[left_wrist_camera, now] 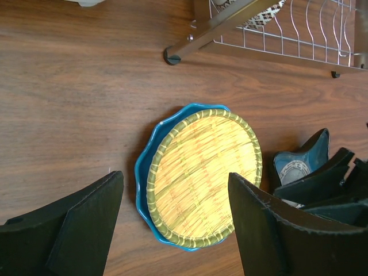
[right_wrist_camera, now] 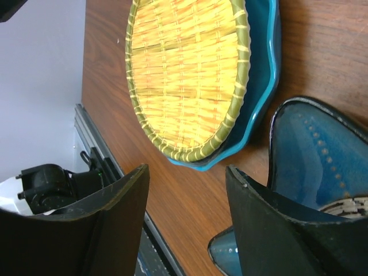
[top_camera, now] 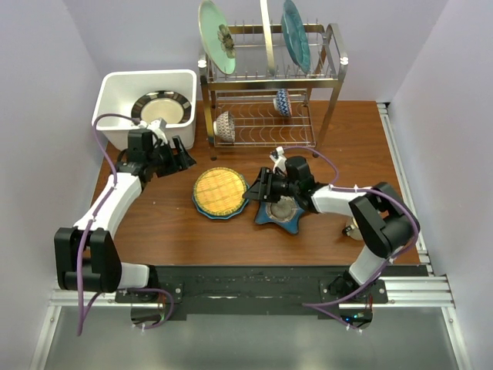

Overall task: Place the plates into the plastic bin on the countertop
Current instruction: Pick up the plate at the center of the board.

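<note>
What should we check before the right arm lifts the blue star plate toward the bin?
1. Right gripper on the star plate: fingers apart at its left edge, no grip visible. Not ok.
2. Left gripper free: open, holds nothing. Ok.
3. Room in the white bin: one striped plate lies flat inside. Ok.
4. Path to the bin: the left gripper hangs just in front of it, probably in the way. Not ok.
5. Star plate apart from the yellow woven-pattern plate: narrow gap in the left wrist view. Ok.
</note>
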Robot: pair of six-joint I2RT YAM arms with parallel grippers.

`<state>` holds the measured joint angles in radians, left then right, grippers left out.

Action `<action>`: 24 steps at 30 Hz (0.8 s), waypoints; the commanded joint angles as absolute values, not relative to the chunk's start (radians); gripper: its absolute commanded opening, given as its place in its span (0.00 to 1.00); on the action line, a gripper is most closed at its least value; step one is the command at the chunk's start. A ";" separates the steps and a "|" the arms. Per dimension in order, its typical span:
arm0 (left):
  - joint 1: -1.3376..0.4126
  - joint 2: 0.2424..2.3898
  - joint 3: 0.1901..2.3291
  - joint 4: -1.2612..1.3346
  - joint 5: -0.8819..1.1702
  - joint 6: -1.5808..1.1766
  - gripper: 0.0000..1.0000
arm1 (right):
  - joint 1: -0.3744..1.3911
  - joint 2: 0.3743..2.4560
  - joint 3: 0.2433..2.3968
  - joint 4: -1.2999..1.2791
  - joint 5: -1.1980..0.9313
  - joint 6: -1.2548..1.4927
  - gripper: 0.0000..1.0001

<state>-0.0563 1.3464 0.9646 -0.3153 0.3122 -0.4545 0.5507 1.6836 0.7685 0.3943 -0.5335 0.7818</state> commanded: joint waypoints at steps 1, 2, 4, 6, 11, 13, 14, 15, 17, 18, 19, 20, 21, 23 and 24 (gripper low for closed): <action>-0.081 1.341 0.945 -0.244 0.304 -0.469 0.78 | 0.555 1.723 0.810 0.465 -0.526 0.811 0.55; -0.086 1.342 0.936 -0.242 0.302 -0.471 0.78 | 0.555 1.738 0.811 0.477 -0.526 0.815 0.53; -0.095 1.342 0.925 -0.235 0.302 -0.474 0.78 | 0.555 1.753 0.815 0.488 -0.523 0.827 0.50; -0.103 1.344 0.914 -0.232 0.299 -0.476 0.78 | 0.555 1.770 0.812 0.506 -0.514 0.838 0.47; -0.115 1.350 0.896 -0.233 0.296 -0.472 0.78 | 0.554 1.784 0.802 0.546 -0.469 0.862 0.43; -0.120 1.353 0.893 -0.236 0.295 -0.469 0.78 | 0.555 1.799 0.805 0.558 -0.469 0.870 0.41; -0.121 1.356 0.890 -0.235 0.293 -0.468 0.78 | 0.555 1.805 0.808 0.566 -0.472 0.871 0.41; -0.121 1.358 0.888 -0.239 0.288 -0.466 0.77 | 0.555 1.813 0.814 0.568 -0.472 0.873 0.40; -0.123 1.362 0.887 -0.241 0.290 -0.465 0.77 | 0.557 1.833 0.816 0.583 -0.468 0.884 0.40; -0.124 1.365 0.887 -0.244 0.288 -0.465 0.77 | 0.555 1.839 0.819 0.586 -0.465 0.887 0.39; -0.124 1.365 0.887 -0.244 0.290 -0.465 0.77 | 0.557 1.851 0.822 0.591 -0.463 0.891 0.38; -0.126 1.367 0.887 -0.244 0.290 -0.465 0.77 | 0.555 1.858 0.827 0.592 -0.463 0.893 0.38; -0.127 1.368 0.887 -0.244 0.288 -0.465 0.77 | 0.555 1.862 0.828 0.592 -0.463 0.893 0.38; -0.130 1.371 0.882 -0.239 0.290 -0.468 0.77 | 0.557 1.879 0.831 0.601 -0.465 0.894 0.37; -0.133 1.370 0.877 -0.232 0.298 -0.472 0.77 | 0.557 1.885 0.831 0.607 -0.465 0.900 0.36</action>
<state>-0.1204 1.3682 0.8879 -0.2749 0.2985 -0.4625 0.5514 1.8580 0.8082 0.5690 -0.4892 0.8902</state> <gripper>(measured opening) 0.770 0.372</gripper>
